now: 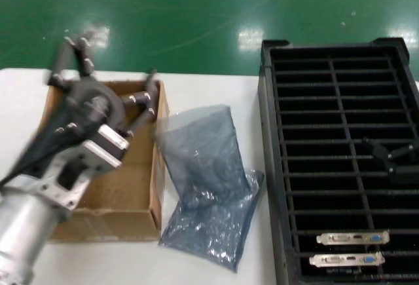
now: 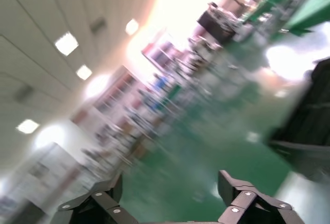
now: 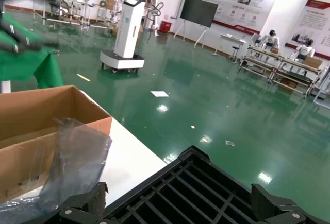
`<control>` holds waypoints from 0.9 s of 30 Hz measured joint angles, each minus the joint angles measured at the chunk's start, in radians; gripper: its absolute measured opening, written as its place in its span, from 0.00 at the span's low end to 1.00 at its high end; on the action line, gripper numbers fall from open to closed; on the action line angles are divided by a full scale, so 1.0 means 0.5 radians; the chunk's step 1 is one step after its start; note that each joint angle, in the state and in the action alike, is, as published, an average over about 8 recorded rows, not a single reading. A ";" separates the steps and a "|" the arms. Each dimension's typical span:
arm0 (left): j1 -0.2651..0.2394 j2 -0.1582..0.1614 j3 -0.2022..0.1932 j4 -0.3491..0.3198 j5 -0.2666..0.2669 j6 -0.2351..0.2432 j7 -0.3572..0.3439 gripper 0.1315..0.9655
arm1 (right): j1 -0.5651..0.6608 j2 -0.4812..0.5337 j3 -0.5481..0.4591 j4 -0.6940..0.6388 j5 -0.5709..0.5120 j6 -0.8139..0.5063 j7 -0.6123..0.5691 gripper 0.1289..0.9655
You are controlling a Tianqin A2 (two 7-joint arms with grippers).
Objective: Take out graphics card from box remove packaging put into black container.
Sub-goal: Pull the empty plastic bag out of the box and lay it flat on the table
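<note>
My left gripper (image 1: pixel 111 78) is open and empty, raised above the brown cardboard box (image 1: pixel 156 167) at the left; its wrist view (image 2: pixel 170 193) shows mostly the room beyond. The part of the box's inside that shows is bare. Two crinkled silver-grey bags are between box and crate, one nearer the box (image 1: pixel 196 141) and one in front (image 1: pixel 213 223). Two graphics cards stand in the near slots of the black container (image 1: pixel 272 167), bracket ends up, one behind (image 1: pixel 353 238) the other (image 1: pixel 347 259). My right gripper (image 1: pixel 393 157) hangs open and empty over the container (image 3: pixel 191 188).
The white table (image 1: pixel 19 95) ends at a green floor (image 1: pixel 196 16) behind. In the right wrist view the box (image 3: pixel 46 105) and a bag (image 3: pixel 77 157) lie to the left of the crate. Most crate slots hold nothing.
</note>
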 joint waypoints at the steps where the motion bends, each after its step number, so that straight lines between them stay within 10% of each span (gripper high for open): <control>1: 0.018 -0.038 0.001 -0.008 -0.065 -0.090 0.070 0.55 | 0.000 0.000 0.000 0.000 0.000 0.000 0.000 1.00; 7: 0.095 -0.173 0.002 -0.012 -0.276 -0.411 0.286 0.69 | -0.008 -0.013 -0.006 -0.008 0.011 0.025 -0.017 1.00; 27: 0.118 -0.156 0.037 0.204 -0.706 -0.450 0.314 0.96 | -0.130 -0.215 -0.109 -0.146 0.193 0.422 -0.302 1.00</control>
